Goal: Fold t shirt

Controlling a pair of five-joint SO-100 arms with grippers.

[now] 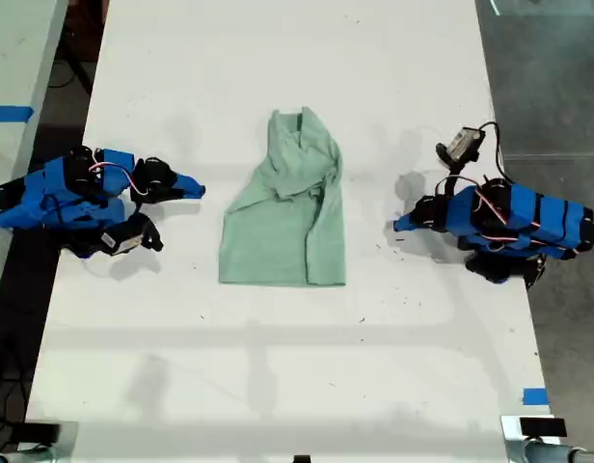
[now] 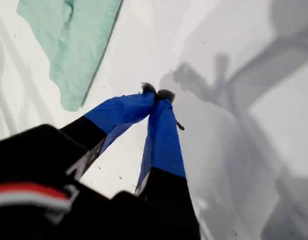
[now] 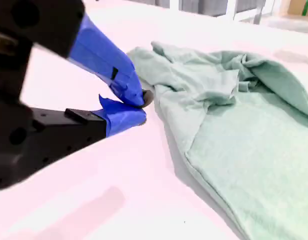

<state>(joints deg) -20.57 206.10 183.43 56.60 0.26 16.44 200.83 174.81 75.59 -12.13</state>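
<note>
At the exterior view's left, second arm: it lies low on the white desk (image 1: pixel 278 367), its blue and black body near the desk's edge and its tip pointing toward the cloth.
Second gripper (image 1: pixel 193 186): the jaws are clenched, blue tips meeting with nothing between them. In the second wrist view the gripper (image 3: pixel 139 107) sits just beside the shirt's edge; contact with the cloth cannot be told.
Desk middle, t shirt (image 1: pixel 287 231): the pale mint-green garment lies flat between the two arms, held by neither.
Shirt, shape: it is narrow and bunched at the collar end, toward the exterior view's top, and widens to a straight hem toward that view's bottom. A folded strip runs down its side toward the exterior view's right.
Shirt, second wrist view: the t shirt (image 3: pixel 244 150) shows rumpled folds farther off and a smooth panel nearer the camera.
Exterior view's right, first arm: it also lies low on the desk, tip pointing toward the shirt, with red and white wires looped over its body.
First gripper (image 1: pixel 401 225): the jaws are clenched and empty, dark tips pressed together above bare desk in the first wrist view (image 2: pixel 156 94).
Gap to the cloth: a strip of bare desk lies between this gripper and the shirt; one hemmed corner of the t shirt (image 2: pixel 69 45) shows beyond the tips.
Desk edge, exterior view's lower right: a small piece of blue tape (image 1: pixel 534 396).
</note>
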